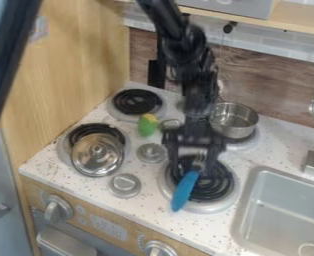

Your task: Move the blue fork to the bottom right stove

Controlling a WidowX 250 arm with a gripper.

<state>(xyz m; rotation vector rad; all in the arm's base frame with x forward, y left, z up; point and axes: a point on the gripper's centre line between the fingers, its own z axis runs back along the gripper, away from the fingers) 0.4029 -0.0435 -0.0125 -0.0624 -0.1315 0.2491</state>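
- The black robot arm (190, 55) hangs its gripper (192, 161) over the front, jaws apart, pinching nothing I can see
- The bottom right stove (217, 187) sits under it, so the move looks done
- The blue fork (184, 191) lies across that stove; maybe just lifting the gripper away is left

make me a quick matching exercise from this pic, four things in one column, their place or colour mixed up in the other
1. fork
2. lid
3. pot
4. small toy

A. green and yellow
B. on the back right burner
C. over the front right burner
D. partly covering the front left burner

Pairs: 1-C, 2-D, 3-B, 4-A
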